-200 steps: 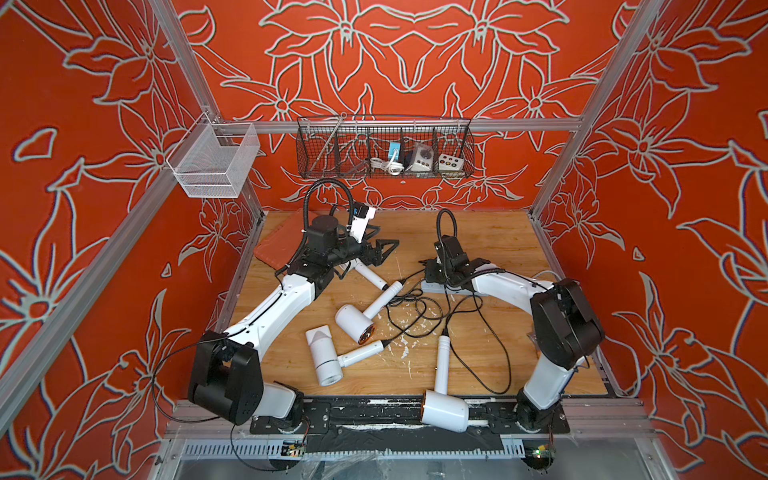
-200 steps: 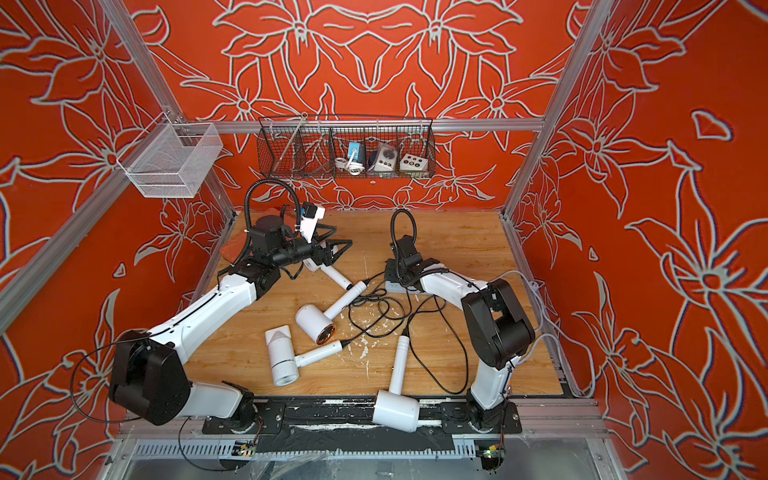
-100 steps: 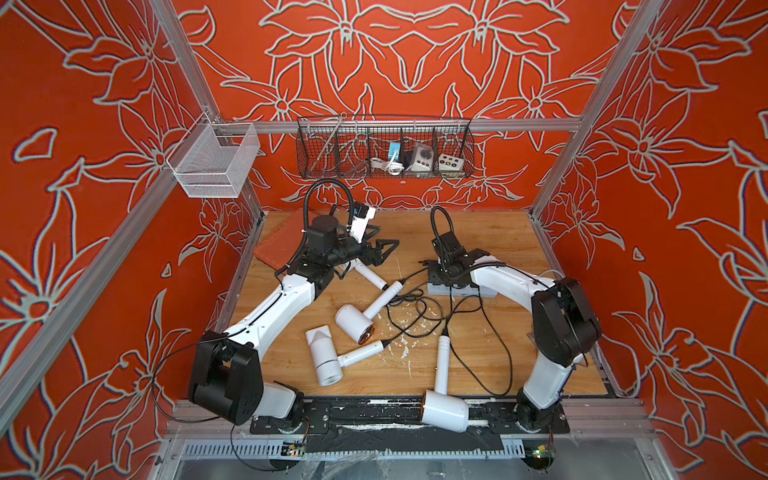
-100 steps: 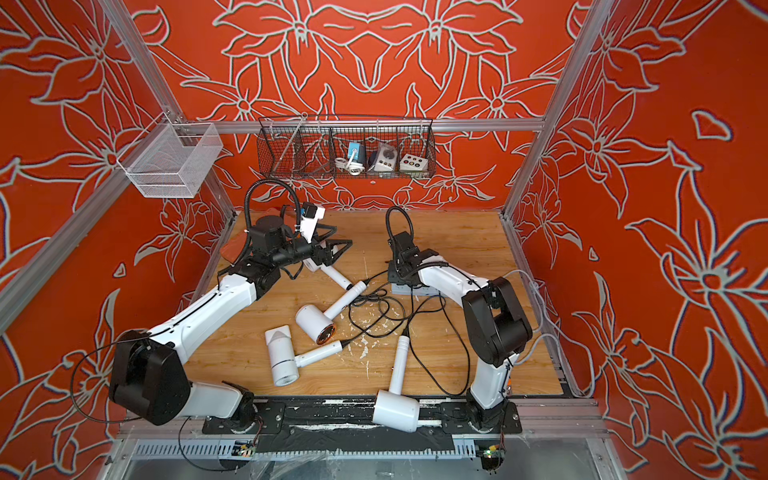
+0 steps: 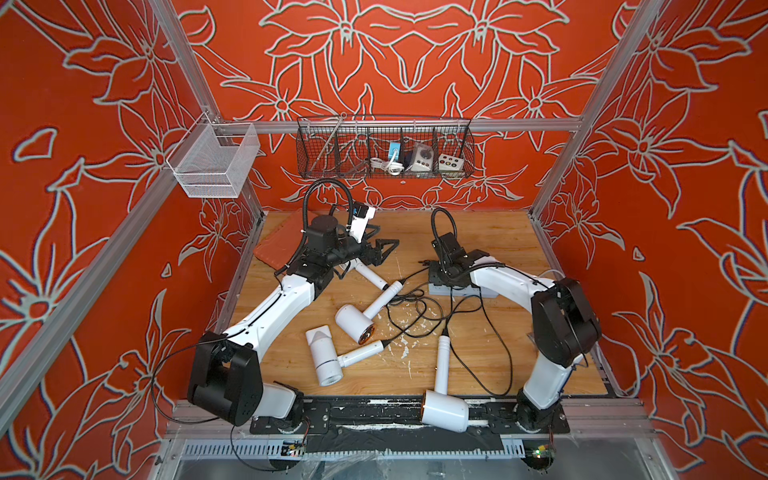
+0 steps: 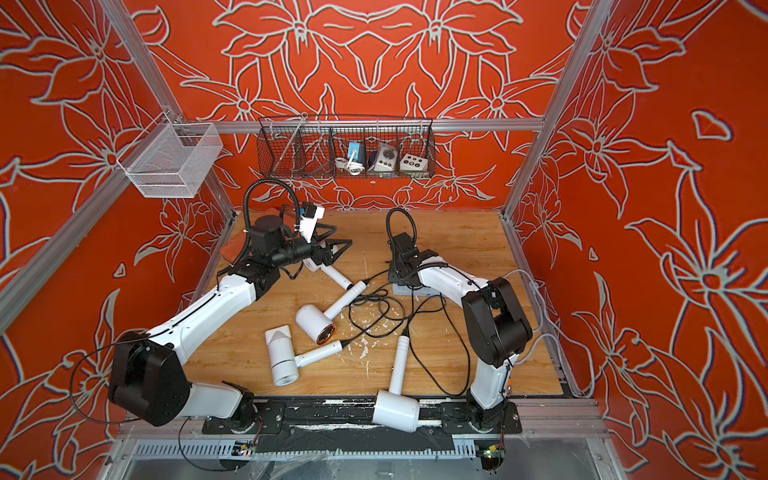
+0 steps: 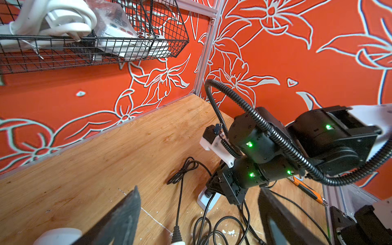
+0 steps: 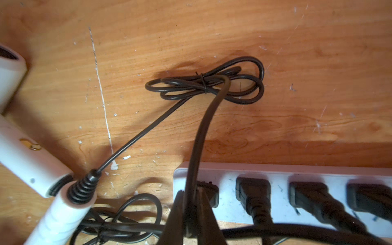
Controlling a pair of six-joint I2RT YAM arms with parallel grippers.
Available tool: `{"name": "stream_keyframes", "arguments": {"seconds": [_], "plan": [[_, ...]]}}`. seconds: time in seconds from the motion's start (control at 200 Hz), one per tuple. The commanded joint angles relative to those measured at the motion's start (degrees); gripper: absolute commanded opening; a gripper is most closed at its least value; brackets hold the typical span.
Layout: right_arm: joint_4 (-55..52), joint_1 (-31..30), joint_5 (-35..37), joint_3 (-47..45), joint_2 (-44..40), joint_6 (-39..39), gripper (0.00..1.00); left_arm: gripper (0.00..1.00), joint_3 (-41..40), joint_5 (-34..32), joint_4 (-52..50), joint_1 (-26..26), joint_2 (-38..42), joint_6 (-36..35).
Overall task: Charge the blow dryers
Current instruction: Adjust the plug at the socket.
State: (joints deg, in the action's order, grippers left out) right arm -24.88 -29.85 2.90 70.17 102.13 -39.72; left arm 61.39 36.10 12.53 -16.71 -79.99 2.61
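The right gripper (image 8: 190,214) is pinched together on a thin black cord (image 8: 199,131) just behind its plug, at the end socket of the strip. The left gripper (image 5: 384,246) hangs with its jaws spread wide, holding nothing, above the far left of the table.

The scuffed wooden tabletop (image 5: 498,241) carries everything. Four white hammer-shaped blow dryers (image 5: 353,320) lie loose on it:
- one with a copper-lined barrel near the middle
- one with a nozzle (image 5: 322,357) just beside it
- one at the front edge (image 5: 444,409)
- one half hidden under the left arm, only its handle (image 5: 370,275) showing

The flat white multi-socket power strip (image 8: 282,172) lies under the right wrist. Three other black plugs (image 8: 252,191) sit in it, and the held plug (image 8: 209,191) is at the end socket. Whether it is pushed home I cannot tell.

The dryers look light and rigid, with smooth, round shells that would likely slip; the slim handle is the better hold. The cord is limp and would buckle if pushed, so the stiff plug body is the place to grip.
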Motion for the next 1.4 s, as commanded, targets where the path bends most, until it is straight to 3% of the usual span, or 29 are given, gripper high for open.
{"name": "stream_keyframes", "arguments": {"seconds": [0.0, 0.19, 0.295, 0.39, 0.565, 0.821, 0.891, 1.016, 1.151, 1.391], "plan": [[-10.28, 1.83, 0.03, -6.82, 3.93, -5.17, 0.0, 0.86, -0.48, 0.99, 1.7, 0.54, 1.34, 0.27], [-9.64, 2.07, 2.45, -8.11, 0.75, -3.86, 0.04, 0.86, -0.48, 1.17, 1.88, 0.63, 1.27, 0.42], [-11.44, 2.07, 4.55, -4.34, 0.31, -0.76, 0.3, 0.86, -0.48, 1.26, 1.93, 0.63, 1.25, 0.46], [-14.31, 2.08, 6.75, 0.82, 0.54, 2.11, 0.45, 0.86, -0.52, 1.26, 1.88, 0.63, 1.27, 0.46], [-16.07, 2.15, 9.06, 8.21, -1.79, 6.66, 0.5, 0.86, -0.48, 1.33, 1.97, 0.68, 1.32, 0.46], [-17.2, 2.12, 5.92, 11.72, -4.69, 10.64, 0.63, 0.86, -0.52, 1.26, 1.88, 0.71, 1.34, 0.38], [-15.76, 2.02, 3.46, 8.91, -7.66, 10.97, 0.63, 0.86, -0.5, 1.25, 1.88, 0.71, 1.43, 0.38], [-9.38, 0.5, -1.17, -1.79, -15.88, 9.97, 0.45, 0.86, -0.5, 1.32, 1.96, 0.71, 1.31, 0.46], [2.69, -2.49, -6.67, -14.94, -23.68, 9.84, 0.39, 0.86, -0.55, 1.43, 2.1, 0.71, 1.11, 0.64], [7.66, -5.63, -0.8, -17.21, -17.26, 10.8, 0.35, 0.86, -0.65, 1.37, 2.19, 0.71, 1.14, 0.65]]}}
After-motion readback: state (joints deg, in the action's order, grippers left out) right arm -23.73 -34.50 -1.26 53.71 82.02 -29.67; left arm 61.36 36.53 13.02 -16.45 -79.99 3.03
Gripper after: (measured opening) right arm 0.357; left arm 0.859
